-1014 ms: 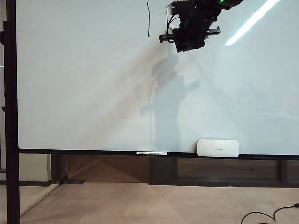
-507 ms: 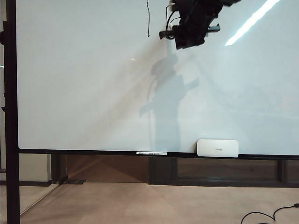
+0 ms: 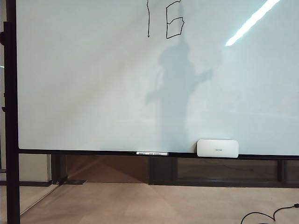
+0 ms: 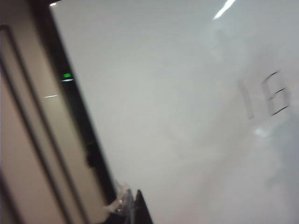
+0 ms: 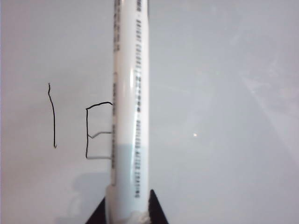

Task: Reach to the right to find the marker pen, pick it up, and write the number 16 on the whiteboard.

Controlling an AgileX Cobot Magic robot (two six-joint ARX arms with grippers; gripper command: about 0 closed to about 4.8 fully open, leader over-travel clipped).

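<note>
Nearest the right wrist camera, the right gripper [image 5: 127,215] was closed around the marker pen [image 5: 130,107], its two dark fingertips [image 5: 155,210] pinching the base of the white barrel from either side. The pen ran straight away from the gripper, a column of fine grey print along its length, and its far end passed out of frame. Behind the barrel lay the number 16 [image 5: 77,123] in thin black strokes: a slightly wavering vertical "1" stood clear to one side, while the boxy "6" was partly hidden by the pen.

In the left wrist view, only a dark finger [image 4: 141,211] of the left gripper [image 4: 131,212] and a pale, shiny part beside it showed at the frame's edge; whether its jaws stood open or shut could not be told, and nothing was seen in its hold. That blurred, tilted view looked along the whiteboard [image 4: 177,130] and its black frame, with the number a faint grey mark farther off.

Farther back, the exterior camera took in the whiteboard [image 3: 93,93], which filled most of the picture. The number 16 [image 3: 164,21] sat at the very top, just right of centre. Neither arm appeared in this view. A grey shadow fell on the board beneath the figures, a bright streak of reflected light crossed the upper right, and a small white eraser [image 3: 217,148] rested on the lower ledge.
</note>
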